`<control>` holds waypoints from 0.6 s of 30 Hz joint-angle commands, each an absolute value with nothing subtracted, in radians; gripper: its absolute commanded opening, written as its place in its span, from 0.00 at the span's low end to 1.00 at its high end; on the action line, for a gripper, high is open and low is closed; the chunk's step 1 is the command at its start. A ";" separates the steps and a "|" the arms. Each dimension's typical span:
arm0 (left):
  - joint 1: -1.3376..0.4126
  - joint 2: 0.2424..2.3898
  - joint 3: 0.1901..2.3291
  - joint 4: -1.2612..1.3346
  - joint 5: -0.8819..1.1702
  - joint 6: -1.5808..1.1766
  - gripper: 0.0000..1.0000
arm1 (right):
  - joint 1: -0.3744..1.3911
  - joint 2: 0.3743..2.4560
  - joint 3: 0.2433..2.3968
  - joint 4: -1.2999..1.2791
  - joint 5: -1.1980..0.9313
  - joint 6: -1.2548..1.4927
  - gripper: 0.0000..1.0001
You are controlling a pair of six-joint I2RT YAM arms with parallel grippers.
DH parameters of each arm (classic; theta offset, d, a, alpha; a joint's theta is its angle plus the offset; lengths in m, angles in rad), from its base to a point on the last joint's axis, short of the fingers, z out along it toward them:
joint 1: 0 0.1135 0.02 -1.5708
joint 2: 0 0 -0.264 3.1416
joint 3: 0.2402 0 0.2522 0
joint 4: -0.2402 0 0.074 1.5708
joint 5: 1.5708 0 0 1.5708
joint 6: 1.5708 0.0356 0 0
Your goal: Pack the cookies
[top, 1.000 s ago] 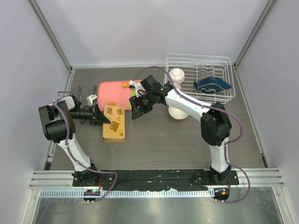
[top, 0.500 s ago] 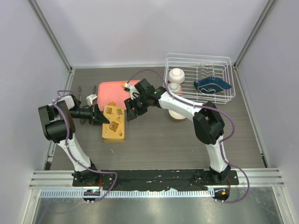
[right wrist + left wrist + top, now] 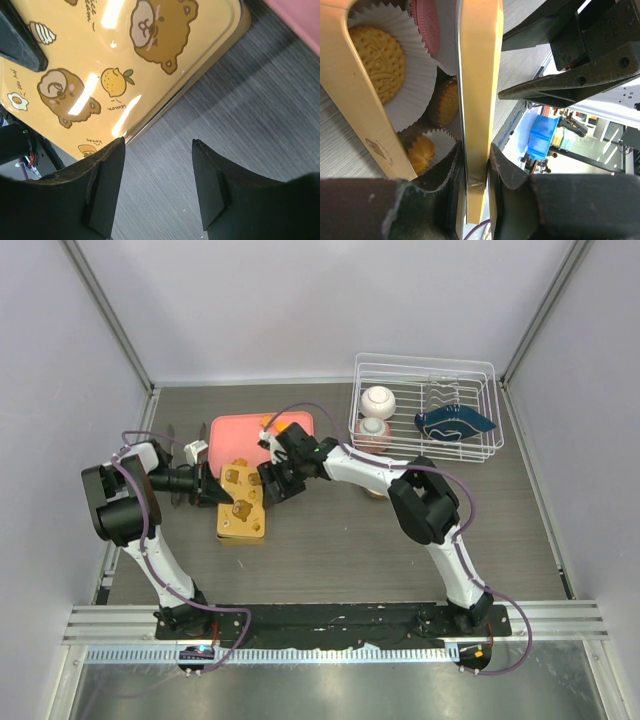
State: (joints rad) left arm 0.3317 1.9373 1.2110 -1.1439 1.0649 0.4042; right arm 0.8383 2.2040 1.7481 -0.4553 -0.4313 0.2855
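A yellow tin (image 3: 244, 528) lies left of centre, and its bear-printed lid (image 3: 243, 487) is tilted up over it. My left gripper (image 3: 211, 491) is shut on the lid's left rim (image 3: 480, 100). Under the lid, cookies sit in white paper cups: a yellow round one (image 3: 377, 62), a pink one (image 3: 426, 25) and an orange flower one (image 3: 420, 152). My right gripper (image 3: 276, 486) stands open just right of the lid (image 3: 125, 60), its fingers (image 3: 106, 186) over bare table, holding nothing. Two orange cookies lie on the pink tray (image 3: 240, 432).
A white wire dish rack (image 3: 425, 365) stands at the back right, holding a white jar (image 3: 378, 400) and a dark blue dish (image 3: 455, 423). Grey walls close in the table on three sides. The small white thing (image 3: 196, 452) left of the tray is the camera on my left gripper.
My right gripper has swung left from beside the tray to the lid's right edge. The left gripper has kept its hold on the lid in place.
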 commanded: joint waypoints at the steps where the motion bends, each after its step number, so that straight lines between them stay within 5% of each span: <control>1: 0.341 1.933 1.238 -1.143 1.035 0.434 0.24 | 0.845 2.213 1.815 -0.380 -0.460 0.319 0.61; 18: 0.341 1.944 1.239 -1.138 1.038 0.442 0.25 | 0.862 2.264 1.876 -0.347 -0.522 0.365 0.60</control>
